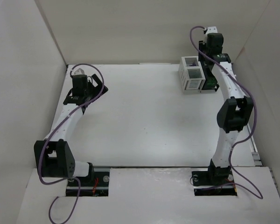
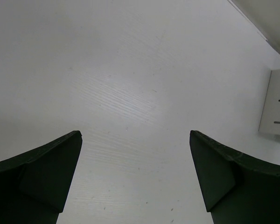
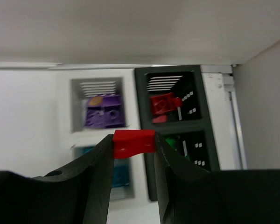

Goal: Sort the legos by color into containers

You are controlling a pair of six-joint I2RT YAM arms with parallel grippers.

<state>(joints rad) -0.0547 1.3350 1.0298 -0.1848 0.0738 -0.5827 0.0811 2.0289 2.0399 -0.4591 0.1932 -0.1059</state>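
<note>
Right claw [image 3: 134, 148] pinches a small red plastic lego brick [image 3: 134, 141] over the joined slatted white bin [image 3: 97, 87] and black bin [image 3: 141, 100] at the tabletop's [image 1: 144, 121] far right corner. We see purple bricks [image 3: 102, 113] and teal bricks [image 3: 119, 173] in the white, a red brick [image 3: 163, 103] and a green brick [image 3: 170, 142] in the black. No loose ones elsewhere, so we judge this about the last drop. Left claw [image 2: 135, 179] is spread wide, holding nothing.

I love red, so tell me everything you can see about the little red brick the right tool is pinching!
The small red plastic brick is a shiny rectangular block, lying level. The right tool pinches its two ends between dark fingers, in the air above the white and black slatted bins. Nothing else touches it.
</note>
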